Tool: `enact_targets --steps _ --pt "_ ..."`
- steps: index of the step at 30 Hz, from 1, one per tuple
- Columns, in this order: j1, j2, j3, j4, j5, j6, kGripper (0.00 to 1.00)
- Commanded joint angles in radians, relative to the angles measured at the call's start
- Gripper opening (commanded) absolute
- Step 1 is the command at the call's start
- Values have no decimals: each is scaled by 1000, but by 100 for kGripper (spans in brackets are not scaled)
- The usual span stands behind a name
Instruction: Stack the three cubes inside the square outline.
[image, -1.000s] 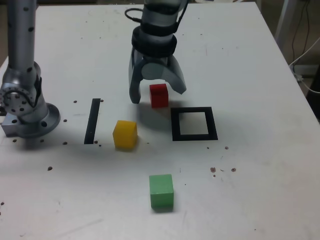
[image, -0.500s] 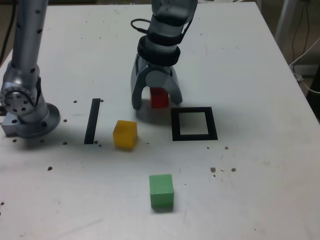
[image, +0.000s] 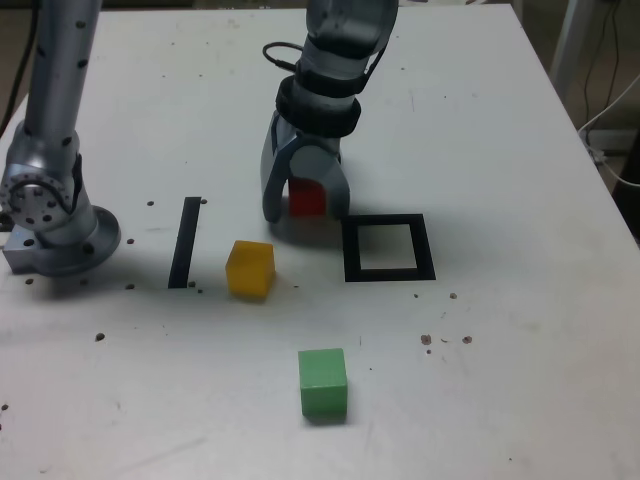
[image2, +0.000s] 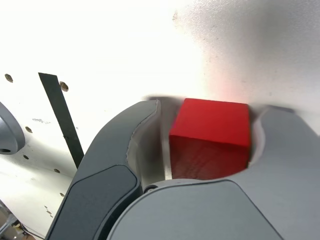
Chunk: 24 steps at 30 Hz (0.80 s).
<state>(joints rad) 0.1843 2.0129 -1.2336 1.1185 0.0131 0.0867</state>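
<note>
Claw (image: 305, 211) stood low on the table (image: 520, 150), jaws closing around the red cube (image: 306, 197) just beside the black square outline (image: 388, 248), on the exterior view's left. Yellow cube (image: 249, 269) and green cube (image: 322, 382) sat apart, nearer the camera.

Thin black strip (image: 185, 242), white table (image: 500, 150)
</note>
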Motion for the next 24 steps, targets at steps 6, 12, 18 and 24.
enact_targets --steps 6,12,18,24 --pt "-5 -8 -5 11 -3 -2 23" --pt "-14 -9 -17 21 -5 -3 23" --pt "-48 -8 -63 48 -5 -15 23" --pt "-121 3 -183 125 -6 -41 23"
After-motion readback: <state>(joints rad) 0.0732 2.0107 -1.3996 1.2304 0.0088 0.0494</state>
